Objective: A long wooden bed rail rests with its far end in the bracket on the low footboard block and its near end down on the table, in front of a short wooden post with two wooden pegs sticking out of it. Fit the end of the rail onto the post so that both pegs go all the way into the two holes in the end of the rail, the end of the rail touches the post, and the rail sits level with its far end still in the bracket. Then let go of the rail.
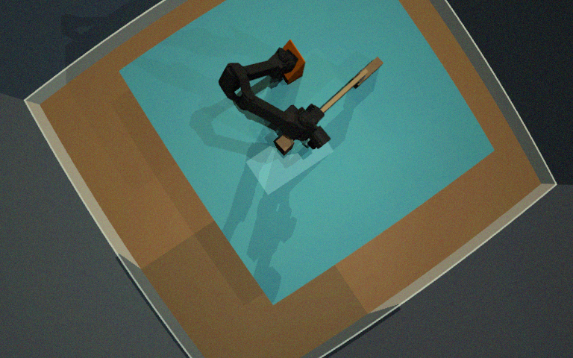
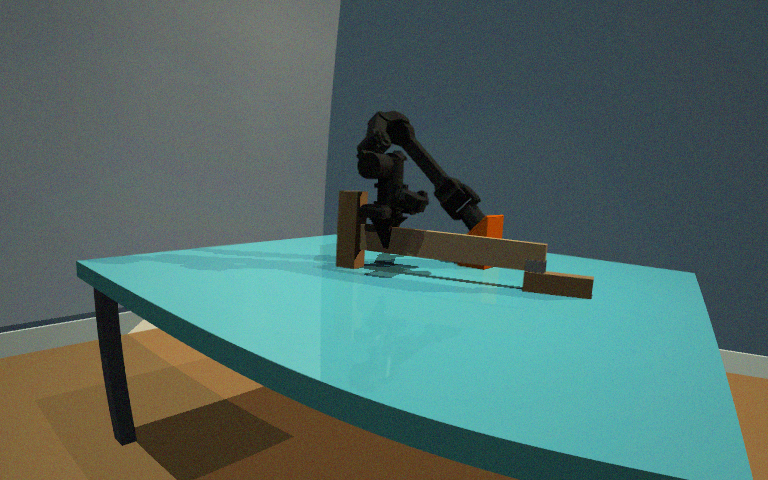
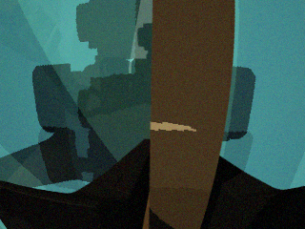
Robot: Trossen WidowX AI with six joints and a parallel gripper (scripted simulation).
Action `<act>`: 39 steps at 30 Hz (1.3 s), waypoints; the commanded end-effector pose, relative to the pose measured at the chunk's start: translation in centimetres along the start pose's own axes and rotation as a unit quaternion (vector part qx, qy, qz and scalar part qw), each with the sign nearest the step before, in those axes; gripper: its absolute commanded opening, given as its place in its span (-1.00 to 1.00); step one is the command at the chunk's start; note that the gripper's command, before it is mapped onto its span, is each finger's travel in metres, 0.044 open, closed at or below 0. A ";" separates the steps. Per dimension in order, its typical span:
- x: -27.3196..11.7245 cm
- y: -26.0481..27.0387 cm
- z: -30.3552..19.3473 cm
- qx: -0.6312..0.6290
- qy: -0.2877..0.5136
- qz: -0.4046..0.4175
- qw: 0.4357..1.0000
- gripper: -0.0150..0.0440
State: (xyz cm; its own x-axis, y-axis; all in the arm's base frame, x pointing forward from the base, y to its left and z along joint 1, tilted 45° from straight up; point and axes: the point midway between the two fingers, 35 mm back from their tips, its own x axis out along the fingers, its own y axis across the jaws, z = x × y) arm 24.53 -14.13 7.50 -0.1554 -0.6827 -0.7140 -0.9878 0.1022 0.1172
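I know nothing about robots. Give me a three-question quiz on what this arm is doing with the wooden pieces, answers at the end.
1. True or false: the gripper is closed on the rail.
2. Which end of the rail is lifted off the table?
A. the end by the post
B. the end at the low block
C. neither end
3. Fill in: from the outside view, the rail seems to slope ____ from the post toward the low block.

Key
1. True. The fingers grip it close to the post.
2. A. That end hangs above its shadow on the table, while the other sits at the block.
3. Down. That is mostly the viewing angle; it is already about level.
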 end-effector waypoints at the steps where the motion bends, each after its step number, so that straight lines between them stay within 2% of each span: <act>1: -0.4 -0.1 -0.6 0.001 0.005 -0.006 1.000 -0.49; 10: -0.4 -0.1 -0.8 0.001 0.005 -0.006 1.000 -0.49; 27: 0.0 0.0 -0.3 0.000 0.001 0.000 1.000 1.00; 31: -0.1 0.0 -0.1 0.000 0.000 0.000 1.000 1.00; 36: -2.8 0.1 2.7 0.001 0.003 -0.006 1.000 1.00; 39: -3.0 0.1 2.8 0.001 0.003 -0.006 1.000 1.00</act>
State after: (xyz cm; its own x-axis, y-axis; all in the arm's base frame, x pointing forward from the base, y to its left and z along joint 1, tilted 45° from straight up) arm 24.82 -10.45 7.73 -0.1362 -0.6890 -0.7118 -0.9906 0.0839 0.1083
